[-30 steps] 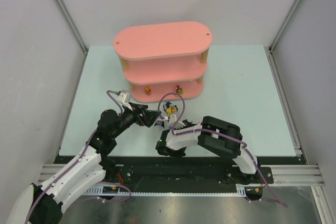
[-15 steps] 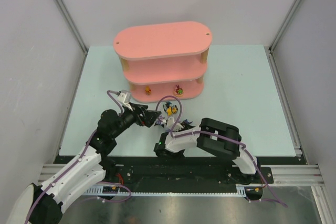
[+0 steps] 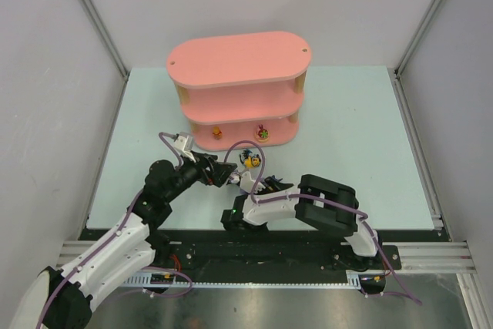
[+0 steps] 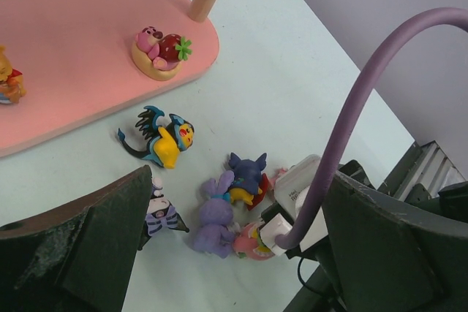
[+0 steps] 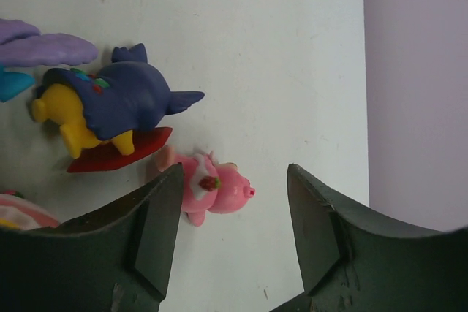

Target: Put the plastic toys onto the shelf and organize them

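- At the near edge of the bench [image 3: 347,113], the right hand [image 5: 235,179] has its jaws well apart and grips nothing. A pink toy [image 5: 212,186] lies on its side on the bench between them, close against one finger [image 5: 153,231]. Whether it touches that finger is hard to judge.
- Just past the pink toy stands a dark blue toy [image 5: 117,111] with a yellow body on a red base. At that view's left edge, a purple shape and a pink-and-white one are cut off.
- The left hand [image 4: 239,180] hangs over the cluster with its jaws spread wide and nothing between them.
- Below it are a purple rabbit [image 4: 216,217] and a pink-red toy [image 4: 252,242], which is partly hidden by a white plug [image 4: 300,195] and a purple cable [image 4: 351,115]. A striped black-and-white toy [image 4: 161,211] is half hidden behind a finger.
- Farther out, alone, lies a yellow toy with teal wings [image 4: 164,140].
- That makes six toys on the bench.
- Farthest off, the pink shelf [image 3: 239,59] has three boards. Two toys sit on the lowest one: a pink bear with a strawberry [image 4: 157,49] and a yellow bear [image 4: 9,82] that is cut off by the frame.
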Robot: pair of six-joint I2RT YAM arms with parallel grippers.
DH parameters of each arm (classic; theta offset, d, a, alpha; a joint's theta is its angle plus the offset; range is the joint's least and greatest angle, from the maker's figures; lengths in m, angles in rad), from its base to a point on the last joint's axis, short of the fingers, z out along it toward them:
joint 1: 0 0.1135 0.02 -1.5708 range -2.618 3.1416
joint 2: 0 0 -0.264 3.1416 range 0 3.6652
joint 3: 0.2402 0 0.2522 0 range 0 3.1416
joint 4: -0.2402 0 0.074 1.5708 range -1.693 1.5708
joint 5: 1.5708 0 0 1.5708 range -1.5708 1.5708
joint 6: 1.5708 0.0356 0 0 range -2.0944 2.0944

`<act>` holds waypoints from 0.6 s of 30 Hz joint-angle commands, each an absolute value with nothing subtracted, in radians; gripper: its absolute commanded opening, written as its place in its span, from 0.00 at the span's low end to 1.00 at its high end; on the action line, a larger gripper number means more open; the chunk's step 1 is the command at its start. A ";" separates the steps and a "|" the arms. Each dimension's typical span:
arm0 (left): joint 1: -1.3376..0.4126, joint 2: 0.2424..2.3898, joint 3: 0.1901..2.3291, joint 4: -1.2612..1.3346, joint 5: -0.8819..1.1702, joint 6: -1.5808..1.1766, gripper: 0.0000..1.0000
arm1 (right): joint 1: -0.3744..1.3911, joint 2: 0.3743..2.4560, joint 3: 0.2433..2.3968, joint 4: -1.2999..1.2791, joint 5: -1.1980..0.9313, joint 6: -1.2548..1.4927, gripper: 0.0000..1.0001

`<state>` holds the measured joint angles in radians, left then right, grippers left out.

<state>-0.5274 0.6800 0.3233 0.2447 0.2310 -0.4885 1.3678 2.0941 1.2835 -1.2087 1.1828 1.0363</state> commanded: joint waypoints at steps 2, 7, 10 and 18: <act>-0.532 0.673 0.341 0.256 0.233 -0.469 1.00 | 1.393 2.077 1.293 -1.042 1.083 0.962 0.66; -0.532 0.663 0.345 0.249 0.232 -0.471 1.00 | 1.410 2.019 1.281 -0.933 0.999 0.879 0.68; -0.532 0.657 0.345 0.242 0.227 -0.469 1.00 | 1.416 1.945 1.263 -0.840 0.927 0.810 0.69; -0.532 0.653 0.354 0.238 0.219 -0.480 1.00 | 1.381 1.748 1.138 -0.716 0.821 0.718 0.69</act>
<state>-0.5323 0.6579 0.3248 0.2527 0.2333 -0.4892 1.4052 1.8664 1.1774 -0.8135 0.8574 0.7479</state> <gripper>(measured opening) 0.996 0.689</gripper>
